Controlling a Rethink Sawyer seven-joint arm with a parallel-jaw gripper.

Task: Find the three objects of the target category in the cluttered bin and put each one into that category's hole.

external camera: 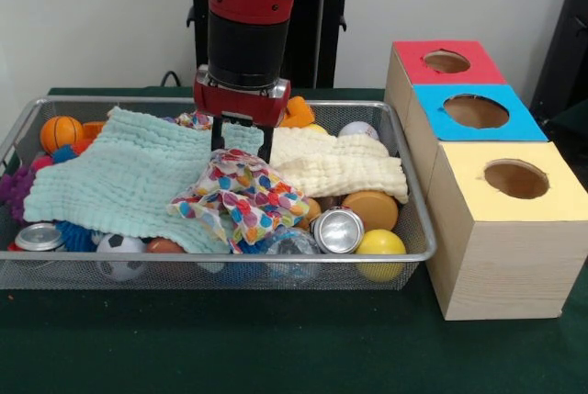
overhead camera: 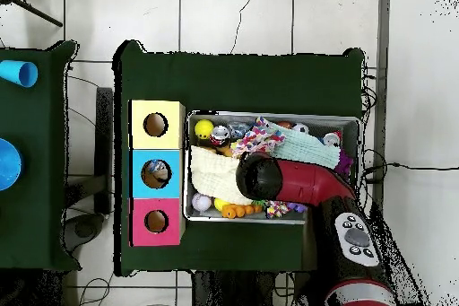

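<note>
Front view shows the red and black arm coming down into the wire-mesh bin, with the gripper lowered near the middle of the bin's far half. Its two dark fingers stand apart with a gap between them, their tips just above or touching the top of a spotted white cloth; they hold nothing that can be seen, and whether they touch the cloth cannot be told. The spotted cloth lies partly spread out in the middle of the bin, between a mint towel on one side and a cream towel on the other. A second scrap of printed cloth peeks out just beside the gripper's base at the far rim. Around the towels lie a small basketball, a small football, two cans, a yellow ball and a long, lumpy orange object. Beside the bin stand three wooden boxes in a row, and the nearest has a yellow top with the round hole; behind it come the blue-topped box and the red-topped box. In the overhead view the arm covers the bin's middle, and the yellow box's hole lies just beside the bin's short end.
</note>
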